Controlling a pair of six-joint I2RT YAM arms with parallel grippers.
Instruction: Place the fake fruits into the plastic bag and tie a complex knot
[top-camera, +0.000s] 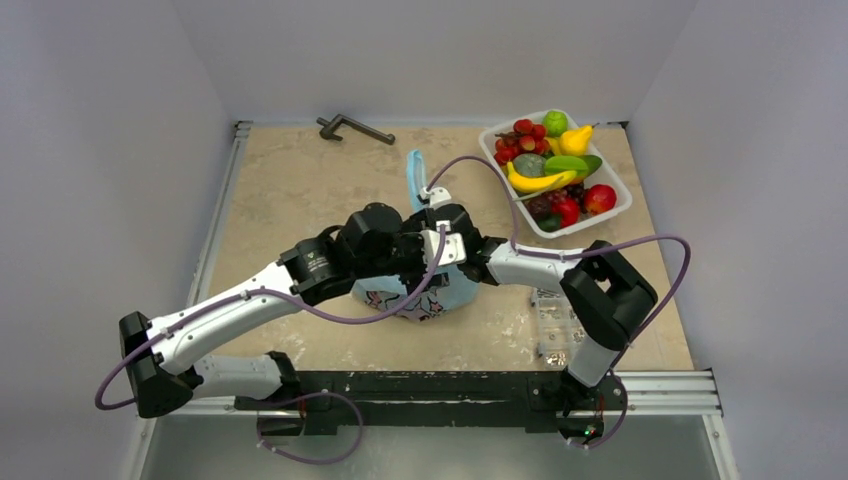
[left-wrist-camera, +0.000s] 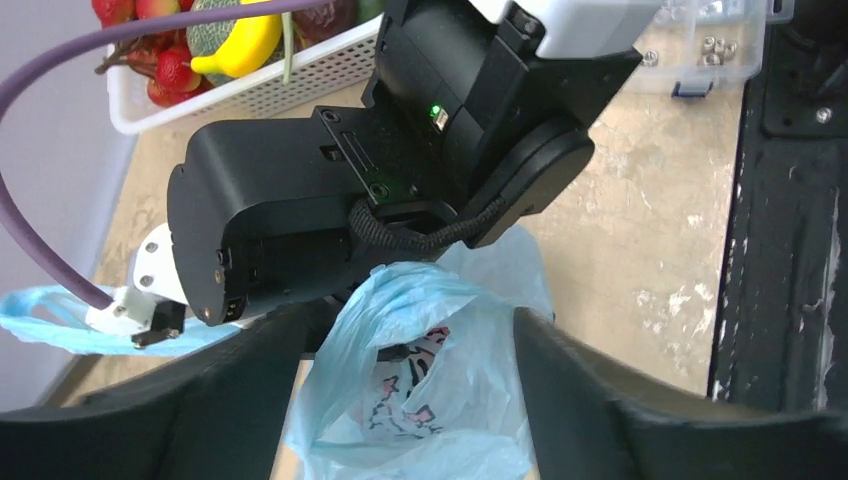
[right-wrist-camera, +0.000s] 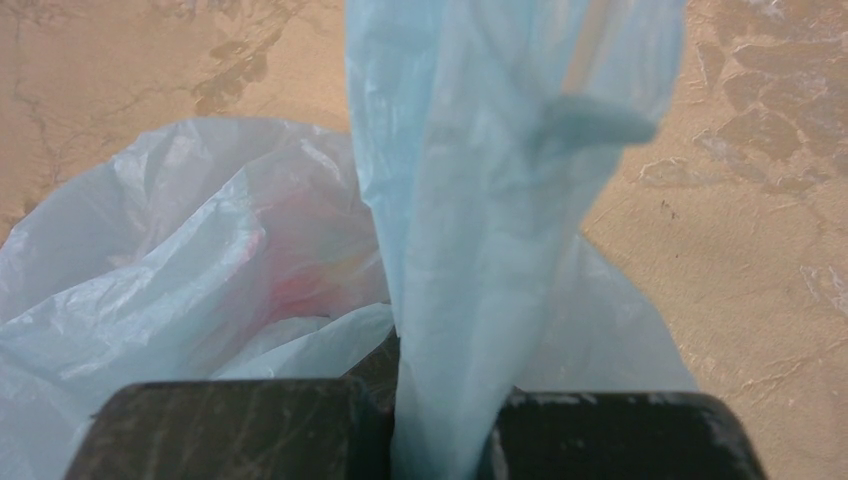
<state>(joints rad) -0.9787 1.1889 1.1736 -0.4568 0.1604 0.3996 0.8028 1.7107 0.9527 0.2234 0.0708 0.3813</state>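
Here, beige tabletop (top-camera: 290, 190), blue bag (top-camera: 462, 296), pale walls (top-camera: 100, 100)

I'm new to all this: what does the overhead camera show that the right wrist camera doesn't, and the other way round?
Only the overhead view: the left arm, the right arm, the fake fruits heaped at the far right, and a dark metal handle. Only the right wrist view: a close look at the right claw pinched shut on a strip of the plastic bag. Both: that plastic bag and the tan table.
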